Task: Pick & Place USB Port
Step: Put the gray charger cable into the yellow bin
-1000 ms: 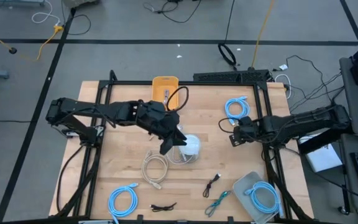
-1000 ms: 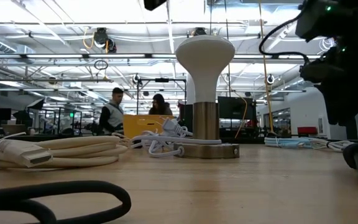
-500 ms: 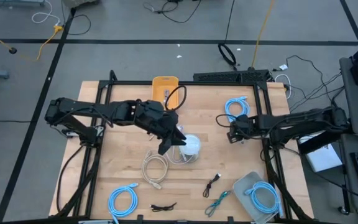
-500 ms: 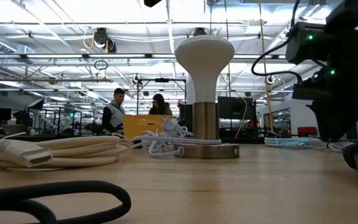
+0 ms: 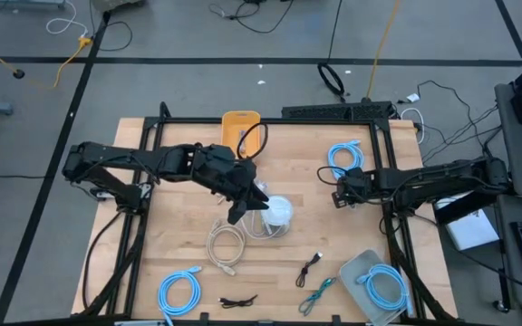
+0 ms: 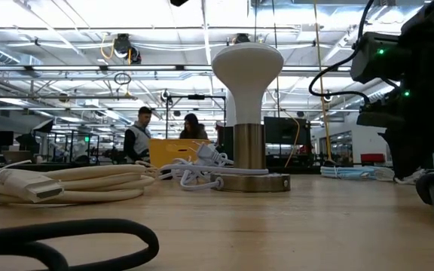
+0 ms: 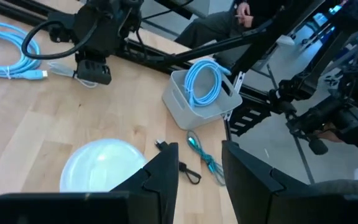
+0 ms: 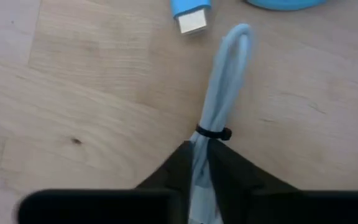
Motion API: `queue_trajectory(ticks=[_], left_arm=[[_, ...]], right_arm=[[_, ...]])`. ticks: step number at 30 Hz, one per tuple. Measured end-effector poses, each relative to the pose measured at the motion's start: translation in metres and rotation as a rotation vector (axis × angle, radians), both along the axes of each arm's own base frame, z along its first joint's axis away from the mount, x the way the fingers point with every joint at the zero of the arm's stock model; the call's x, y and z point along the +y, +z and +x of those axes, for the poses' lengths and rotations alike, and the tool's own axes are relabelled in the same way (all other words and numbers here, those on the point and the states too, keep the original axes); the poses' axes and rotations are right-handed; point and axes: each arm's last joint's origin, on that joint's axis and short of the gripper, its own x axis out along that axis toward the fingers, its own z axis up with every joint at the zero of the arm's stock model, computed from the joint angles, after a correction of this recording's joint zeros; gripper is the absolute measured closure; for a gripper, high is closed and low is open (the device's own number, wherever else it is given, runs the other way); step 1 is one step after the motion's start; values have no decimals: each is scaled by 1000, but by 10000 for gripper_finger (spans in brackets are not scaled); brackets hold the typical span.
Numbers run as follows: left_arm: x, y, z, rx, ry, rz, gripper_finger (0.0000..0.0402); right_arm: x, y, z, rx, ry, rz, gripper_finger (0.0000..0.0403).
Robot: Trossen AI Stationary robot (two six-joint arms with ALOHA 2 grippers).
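Observation:
My right gripper [image 5: 340, 197] is shut on a small pale grey cable bundle [image 8: 219, 93], tied with a black band [image 8: 213, 132]. It hovers low over the wood just on the near side of a blue cable coil [image 5: 344, 156], whose blue plug [image 8: 190, 14] lies beside the bundle's looped end. My left gripper [image 5: 237, 214] is open and holds nothing. It hangs just left of a white dome-topped lamp [image 5: 275, 214] that stands on its round metal base [image 6: 251, 181]. The left wrist view shows the dome [image 7: 101, 165] below my open fingers [image 7: 166, 177]. My right gripper pinches the pale grey bundle between its two fingers just behind the black band [image 8: 211, 134], with the fingers lying along the bundle. The looped end [image 8: 238, 34] sticks out ahead of the fingertips, close over the wood. Whether it touches the table, I cannot tell.
A beige cable coil [image 5: 227, 243] lies near the lamp, and a yellow bin [image 5: 240, 125] sits at the far edge. A grey bin [image 5: 377, 285] holding a blue cable stands at the near right. Black and teal cables [image 5: 314, 281] and another blue coil [image 5: 179, 292] lie along the near edge.
My right gripper has moved down and closed on the bundle. My left gripper has drawn back slightly to the left of the lamp, still open.

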Motion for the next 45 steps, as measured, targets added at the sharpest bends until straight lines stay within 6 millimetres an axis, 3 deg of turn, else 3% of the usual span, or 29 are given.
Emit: queue_trajectory(ticks=[6, 10, 16, 20, 25, 29, 34, 41, 45], left_arm=[[0, -1, 1, 1, 4, 4, 277], [0, -1, 1, 3, 14, 19, 277], [1, -2, 0, 12, 25, 22, 277], [1, -3, -1, 31, 29, 18, 277], [2, -7, -2, 73, 66, 31, 277], [4, -14, -7, 168, 124, 47, 277], [-1, -20, -11, 232, 148, 99, 277], [-13, -20, -13, 224, 162, 182, 277], [-14, -20, -13, 213, 179, 209, 277]], right_arm=[[0, 1, 3, -39, 20, 9, 399], [-1, 14, 21, -194, 58, 7, 402], [-10, 74, 57, -419, 90, -186, 402], [-26, 123, 76, -553, 92, -337, 403], [-55, 149, 108, -610, 159, -371, 403], [-69, 138, 120, -385, 258, -212, 403], [-63, 123, 105, -140, 350, -99, 398], [-39, 121, 79, -132, 299, 19, 339], [-28, 103, 66, -71, 254, 78, 289]])
